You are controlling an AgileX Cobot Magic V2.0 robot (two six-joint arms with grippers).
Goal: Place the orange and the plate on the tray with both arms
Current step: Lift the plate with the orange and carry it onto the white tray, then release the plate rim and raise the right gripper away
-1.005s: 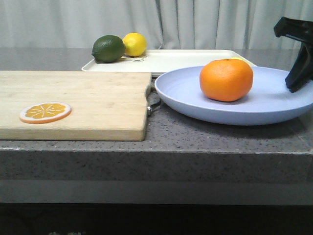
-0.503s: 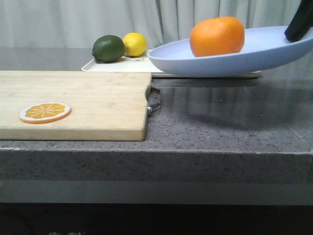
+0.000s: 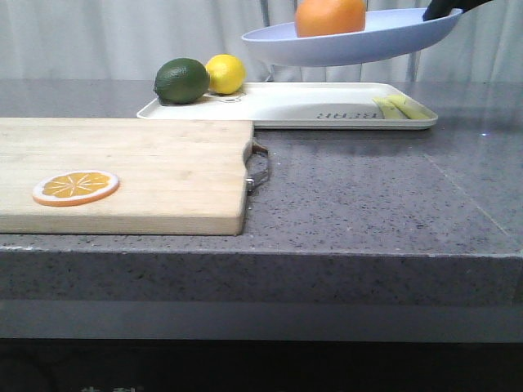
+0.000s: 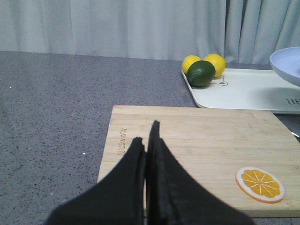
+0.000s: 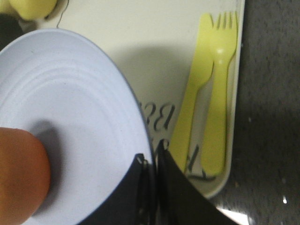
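Soft, even light, faint shadows; the right wrist view is blurred close up.

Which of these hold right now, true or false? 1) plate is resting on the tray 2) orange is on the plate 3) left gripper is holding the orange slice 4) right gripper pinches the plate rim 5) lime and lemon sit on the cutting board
1) False. The plate is held in the air above the tray, not touching it.
2) True. The orange sits on the plate.
3) False. The left gripper is shut and empty over the cutting board; the orange slice lies on the board.
4) True. The right gripper is closed on the plate rim.
5) False. The lime and lemon sit at the tray's far left corner.
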